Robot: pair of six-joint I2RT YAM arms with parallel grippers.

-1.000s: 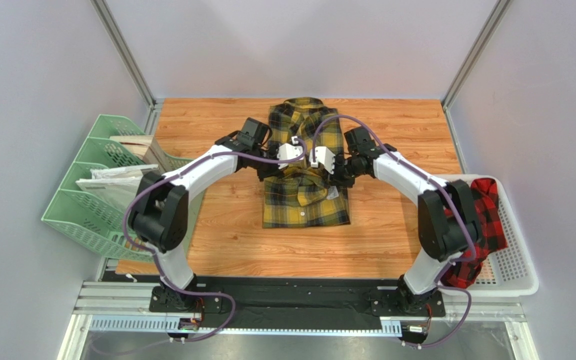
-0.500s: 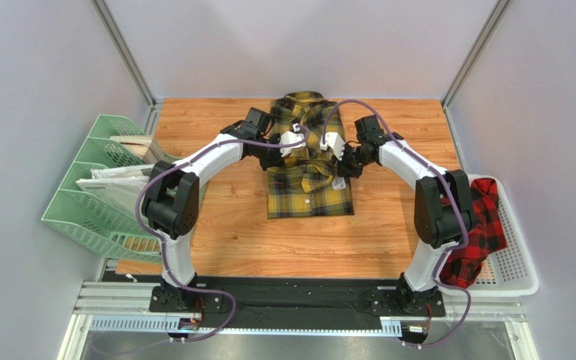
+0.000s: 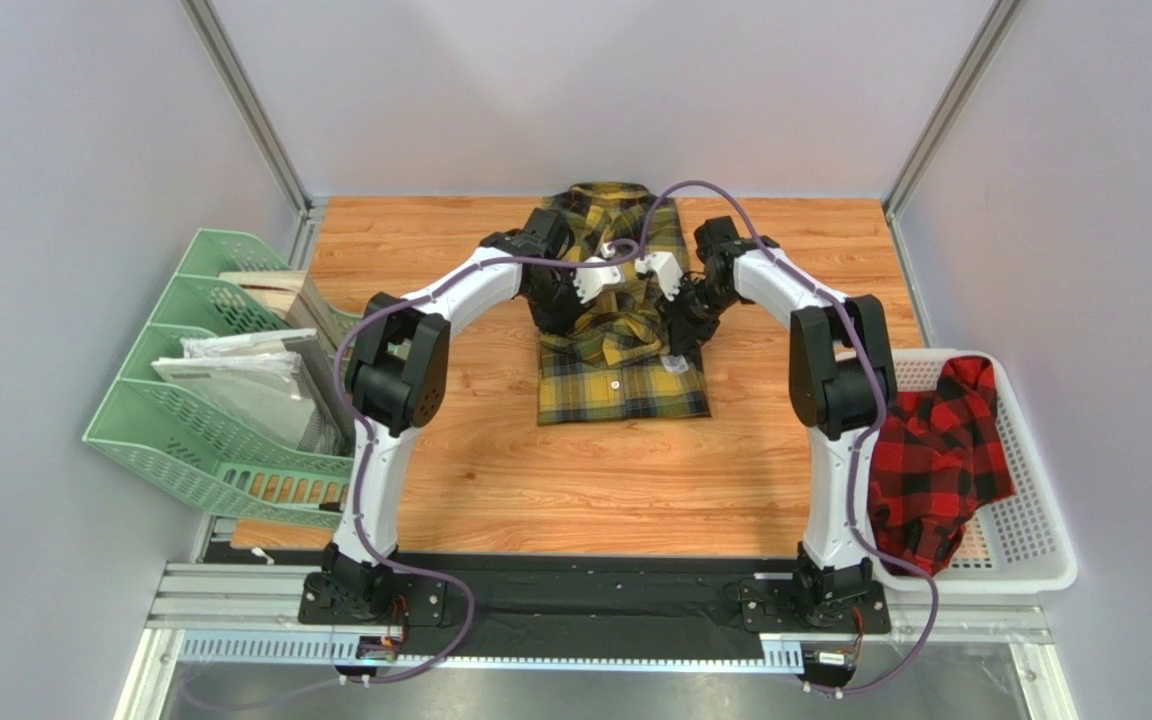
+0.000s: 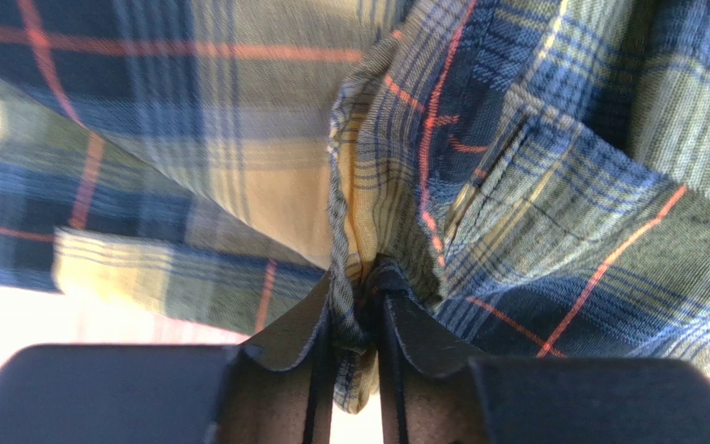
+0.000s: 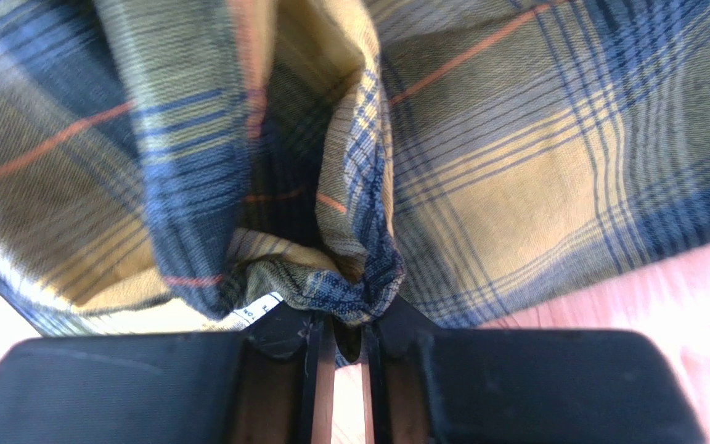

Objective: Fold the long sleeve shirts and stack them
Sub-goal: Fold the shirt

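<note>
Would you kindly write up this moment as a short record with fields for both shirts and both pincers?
yellow shirt: on the table, far middle, its middle bunched between the pincers
red shirt: crumpled in the white basket, right side
left pincer: shut on a fold of the yellow shirt
right pincer: shut on a fold of the yellow shirt
green rack: left of the table, holding papers

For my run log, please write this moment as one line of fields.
phase: folding yellow shirt | left fingers: shut on yellow shirt | right fingers: shut on yellow shirt | red shirt: crumpled in basket
</note>
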